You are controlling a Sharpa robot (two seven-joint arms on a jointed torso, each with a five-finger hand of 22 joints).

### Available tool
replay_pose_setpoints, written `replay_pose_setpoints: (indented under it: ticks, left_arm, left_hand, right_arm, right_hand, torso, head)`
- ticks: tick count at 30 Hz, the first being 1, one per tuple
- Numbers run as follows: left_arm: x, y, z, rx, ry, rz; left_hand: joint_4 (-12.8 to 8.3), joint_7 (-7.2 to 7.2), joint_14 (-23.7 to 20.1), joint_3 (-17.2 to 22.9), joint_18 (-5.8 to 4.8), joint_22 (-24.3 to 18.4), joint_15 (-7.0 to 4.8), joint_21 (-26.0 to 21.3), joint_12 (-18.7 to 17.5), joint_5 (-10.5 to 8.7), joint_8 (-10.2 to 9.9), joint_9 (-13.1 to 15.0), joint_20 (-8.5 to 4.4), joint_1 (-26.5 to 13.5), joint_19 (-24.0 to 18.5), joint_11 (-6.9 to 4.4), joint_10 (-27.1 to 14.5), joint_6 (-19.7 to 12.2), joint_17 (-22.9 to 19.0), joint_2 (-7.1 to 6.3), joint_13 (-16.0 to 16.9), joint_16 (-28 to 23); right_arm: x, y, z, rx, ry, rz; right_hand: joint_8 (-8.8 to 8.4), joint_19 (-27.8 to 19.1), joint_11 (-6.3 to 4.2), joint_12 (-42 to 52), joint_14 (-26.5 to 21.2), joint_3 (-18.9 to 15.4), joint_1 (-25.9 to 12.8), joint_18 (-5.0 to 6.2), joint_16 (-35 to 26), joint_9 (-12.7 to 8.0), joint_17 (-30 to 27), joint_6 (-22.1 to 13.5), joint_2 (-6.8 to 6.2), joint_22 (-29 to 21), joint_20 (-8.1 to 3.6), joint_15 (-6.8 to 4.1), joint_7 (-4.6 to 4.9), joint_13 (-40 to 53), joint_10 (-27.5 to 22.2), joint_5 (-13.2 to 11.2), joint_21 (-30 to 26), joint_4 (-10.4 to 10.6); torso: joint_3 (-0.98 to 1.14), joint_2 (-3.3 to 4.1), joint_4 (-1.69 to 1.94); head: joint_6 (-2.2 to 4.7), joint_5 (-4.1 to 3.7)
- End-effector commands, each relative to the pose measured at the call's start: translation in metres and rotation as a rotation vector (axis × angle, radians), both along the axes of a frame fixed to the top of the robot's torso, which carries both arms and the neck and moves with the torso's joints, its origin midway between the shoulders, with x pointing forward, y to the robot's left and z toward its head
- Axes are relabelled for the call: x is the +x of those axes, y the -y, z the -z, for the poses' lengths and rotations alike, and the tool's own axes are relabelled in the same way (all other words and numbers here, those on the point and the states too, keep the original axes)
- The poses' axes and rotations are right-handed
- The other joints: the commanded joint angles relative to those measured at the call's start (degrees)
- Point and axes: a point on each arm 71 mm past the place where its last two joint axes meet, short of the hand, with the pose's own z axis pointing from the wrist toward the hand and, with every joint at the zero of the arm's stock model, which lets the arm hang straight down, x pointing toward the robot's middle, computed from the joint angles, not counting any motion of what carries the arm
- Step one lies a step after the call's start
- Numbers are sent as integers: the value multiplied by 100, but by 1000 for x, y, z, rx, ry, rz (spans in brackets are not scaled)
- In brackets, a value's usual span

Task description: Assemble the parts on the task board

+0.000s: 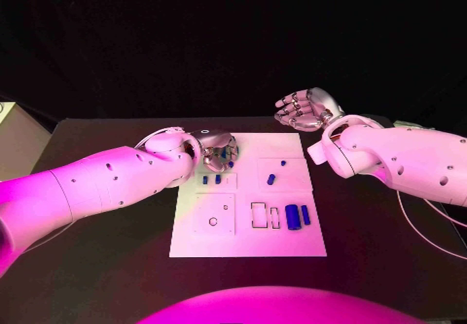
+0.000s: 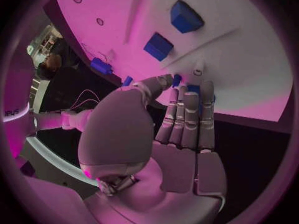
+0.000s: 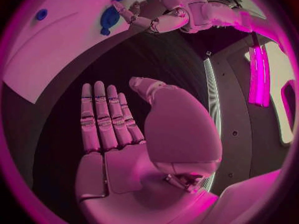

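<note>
Over the task board (image 1: 248, 236), at its far left corner, we see the left hand (image 1: 218, 150) held low over the plate. Its fingers (image 2: 187, 115) lie side by side, extended, tips a little above the board's surface beside a small blue part (image 2: 192, 89); the thumb bends in toward the same spot. Whether the part is pinched or touched at all we cannot tell.

Off the board's far right corner, the right hand (image 1: 306, 109) is raised above the black table (image 1: 107, 270), holding nothing. From its wrist camera the fingers (image 3: 106, 117) look straight, close together, thumb set apart.

Other parts rest on the board: two blue blocks (image 2: 171, 31) near the left hand, a short piece (image 1: 271, 179) toward the middle, and two blue cylinders (image 1: 297, 216) near the right edge, beside rectangular cut-outs.

No writing legible on the board or parts.

The left wrist camera shows the fingertips, which the head camera hides behind the hand.
</note>
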Motion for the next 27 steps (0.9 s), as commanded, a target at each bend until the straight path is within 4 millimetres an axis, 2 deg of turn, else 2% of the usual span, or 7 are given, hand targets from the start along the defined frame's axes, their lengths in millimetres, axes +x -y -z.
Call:
replay_pose_setpoints:
  ticks: [1, 9, 16, 22, 27]
  left_arm:
    - [-1, 3, 2, 27, -4, 19]
    - [-1, 5, 7, 43, -22, 22]
    - [-1, 5, 10, 45, -28, 24]
    - [-1, 6, 10, 43, -28, 27]
    - [-1, 6, 9, 36, -19, 24]
  left_hand:
    - [-13, 2, 34, 24, 88, 5, -10, 17, -37, -29, -21, -5, -1, -1, 46, 0, 49, 57, 5, 53, -5, 34]
    - [-29, -3, 54, 46, 86, 35, -15, 55, -88, -36, -44, -23, -10, 7, 46, -3, 83, 139, 11, 93, -34, 87]
    - [-39, -8, 171, 69, 66, 175, -35, 172, -192, -41, -99, -53, -20, -12, 126, -28, 194, 245, 109, 141, -91, 224]
    - [-61, -4, 357, 107, 32, 390, -75, 329, -419, -44, -174, -77, -46, -29, 269, -75, 473, 401, 242, 188, -194, 377]
    - [-122, -30, 707, 127, -38, 771, -152, 596, -613, -51, -186, -58, -106, 19, 589, -163, 858, 648, 586, 286, -243, 601]
  right_arm:
    - [-1, -2, -1, 7, 12, -16]
    - [-1, -3, -1, 8, 7, -21]
    - [-1, -4, 0, 8, 4, -24]
    - [-1, -5, 0, 8, 2, -27]
    - [-1, -5, 0, 8, 0, -28]
  right_hand:
    - [-34, -25, 34, -13, 13, 5, -63, 75, -16, -5, -5, -31, 7, -5, 29, 6, 266, -5, 16, 36, -16, -40]
    - [-38, -27, 38, -21, 19, 0, -75, 74, -38, -15, -24, -27, 9, -35, 32, 10, 272, -31, 18, 36, -16, -46]
    - [-39, -28, 40, -24, 24, -3, -84, 74, -48, -20, -34, -24, 12, -50, 33, 11, 275, -45, 22, 35, -16, -47]
    - [-39, -30, 41, -26, 29, -5, -91, 74, -56, -24, -41, -20, 16, -63, 34, 12, 278, -55, 26, 36, -16, -47]
    - [-38, -30, 42, -27, 34, -7, -97, 74, -63, -28, -49, -14, 21, -76, 35, 12, 280, -65, 31, 36, -16, -47]
  torso:
    - [2, 1, 0]
    - [1, 2, -8]
    - [0, -7, 8]
    - [0, -8, 5]
    - [-2, -7, 2]
  head:
    - [-2, -2]
    - [-21, -10]
    - [-35, -20]
    - [-46, -17]
    - [-46, -14]
